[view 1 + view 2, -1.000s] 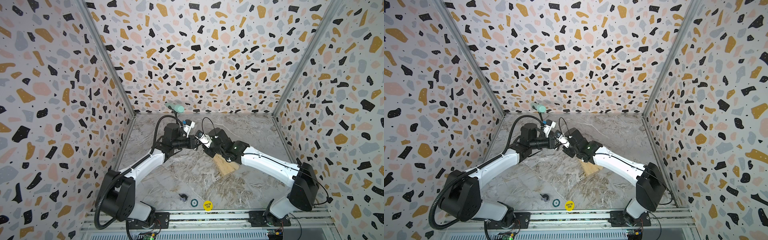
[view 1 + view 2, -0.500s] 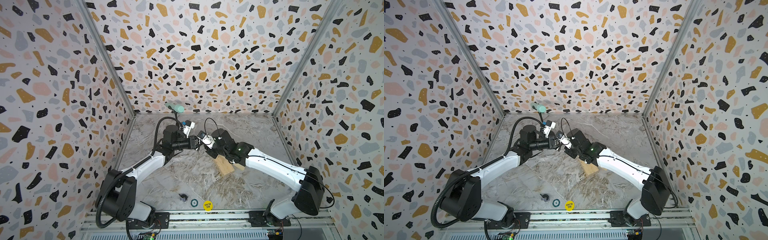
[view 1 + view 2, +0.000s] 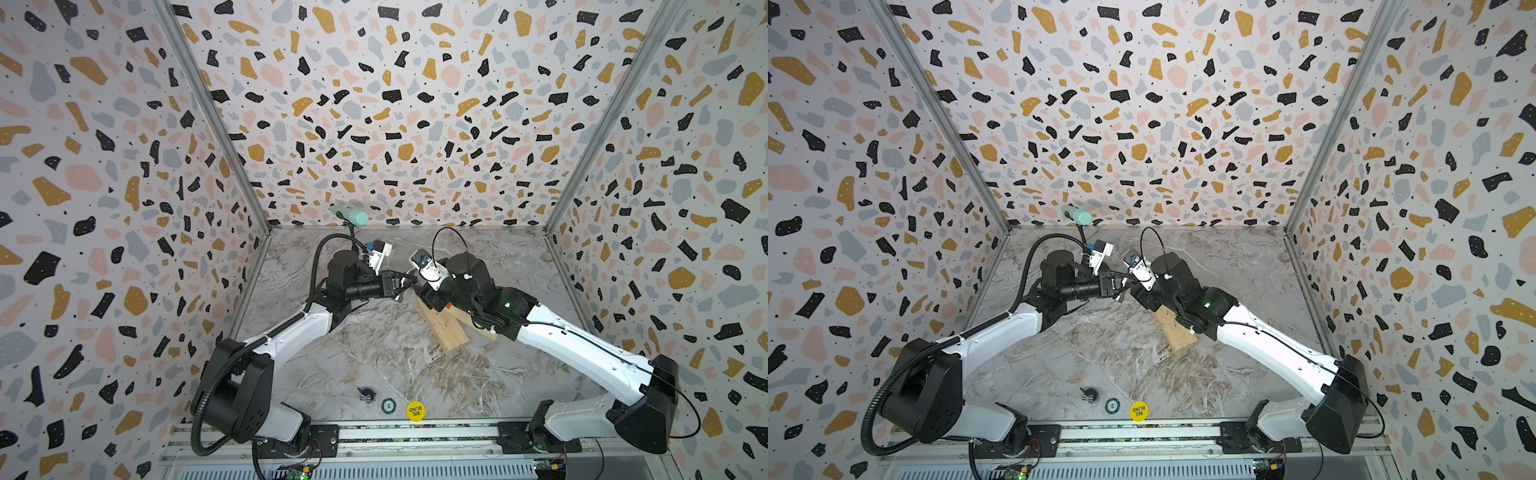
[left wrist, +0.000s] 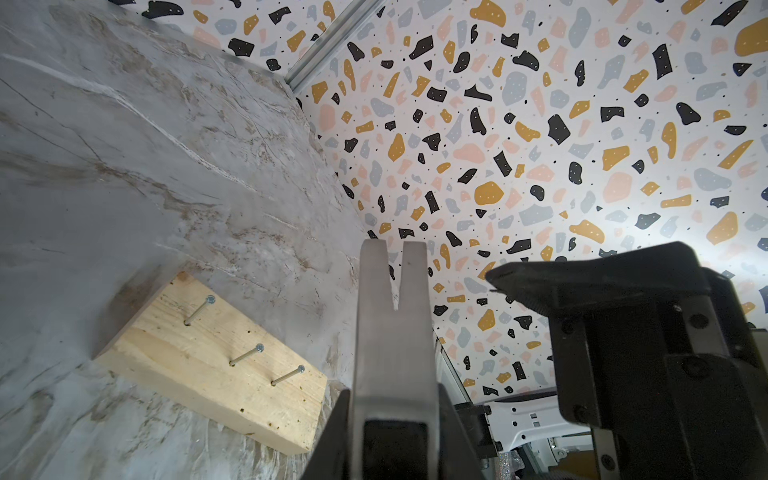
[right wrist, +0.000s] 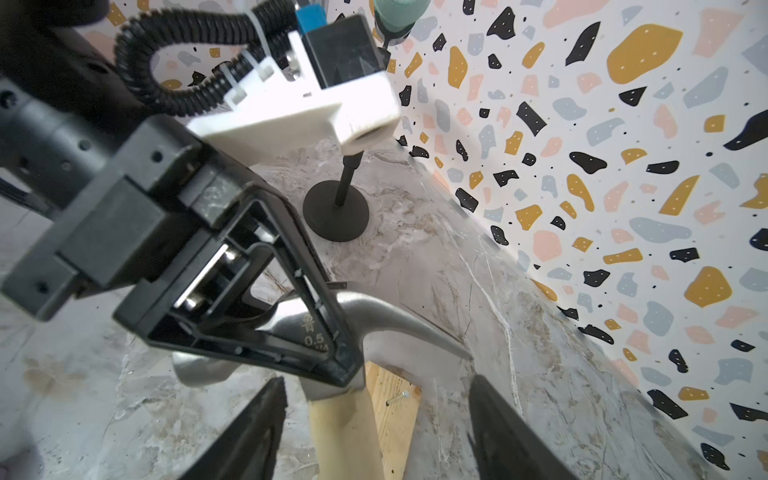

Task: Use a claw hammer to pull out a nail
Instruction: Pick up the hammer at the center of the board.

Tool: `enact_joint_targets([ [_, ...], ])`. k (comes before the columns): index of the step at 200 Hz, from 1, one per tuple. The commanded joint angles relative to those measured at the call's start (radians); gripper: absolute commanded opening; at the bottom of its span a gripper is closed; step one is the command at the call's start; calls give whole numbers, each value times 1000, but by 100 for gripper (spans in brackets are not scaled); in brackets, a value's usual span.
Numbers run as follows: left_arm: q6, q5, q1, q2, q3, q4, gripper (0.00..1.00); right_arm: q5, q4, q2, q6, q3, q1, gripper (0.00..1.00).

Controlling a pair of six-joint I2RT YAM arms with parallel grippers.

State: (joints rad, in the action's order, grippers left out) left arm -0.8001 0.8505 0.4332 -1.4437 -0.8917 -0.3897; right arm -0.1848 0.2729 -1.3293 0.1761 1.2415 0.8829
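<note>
Right wrist view: my left claw (image 5: 332, 332) was clamped on the silver steel head of the claw hammer (image 5: 395, 322) with the long pale wooden handle. My right claw (image 5: 376, 386) gaped wide, jaws either side of that handle, touching nothing. The head hung over the back end of the pale rectangular wood block (image 4: 187, 365). Three thin grey metal nails (image 4: 247, 356) stood half-sunk in that block, which lay near the middle of the grey marbled table (image 3: 374, 353), slightly toward its right edge.

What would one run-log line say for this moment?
left gripper: shut on claw hammer head | right gripper: open, astride the handle | nails: three standing in wood block
</note>
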Motion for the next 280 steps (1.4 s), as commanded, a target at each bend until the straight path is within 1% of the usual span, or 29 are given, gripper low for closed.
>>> enact_joint_targets([
  [1, -39, 20, 4, 49, -20, -153, 0, -25, 3, 46, -32, -19, 8, 73],
  [29, -77, 2, 3, 46, -7, -222, 0, -57, -10, 83, -85, -45, 6, 75],
  [31, -103, 0, 3, 46, -6, -226, 0, -57, -10, 83, -90, -45, 6, 75],
  [36, -120, -6, 2, 44, -4, -238, 0, -59, -7, 86, -100, -45, 7, 75],
  [63, -177, -41, 3, 39, -1, -296, 0, -28, -32, 138, -138, -71, 2, 75],
  [80, -203, -70, 3, 40, 1, -318, 0, -15, -82, 189, -190, -102, -25, 78],
  [109, -258, -111, 0, 38, 15, -379, 0, 121, -169, 248, -309, -149, -111, 78],
  [140, -306, -147, -4, 34, 31, -443, 0, 211, -241, 263, -436, -189, -167, 80],
  [186, -360, -196, -15, 37, 55, -518, 0, 287, -392, 287, -539, -284, -192, 81],
  [211, -398, -224, -24, 39, 80, -580, 0, 339, -480, 297, -611, -335, -210, 85],
  [238, -437, -244, -34, 30, 96, -631, 0, 358, -529, 291, -684, -373, -232, 88],
  [261, -461, -259, -43, 28, 104, -667, 0, 431, -567, 275, -752, -399, -273, 88],
  [280, -481, -277, -49, 28, 115, -696, 0, 534, -672, 260, -828, -452, -314, 88],
])
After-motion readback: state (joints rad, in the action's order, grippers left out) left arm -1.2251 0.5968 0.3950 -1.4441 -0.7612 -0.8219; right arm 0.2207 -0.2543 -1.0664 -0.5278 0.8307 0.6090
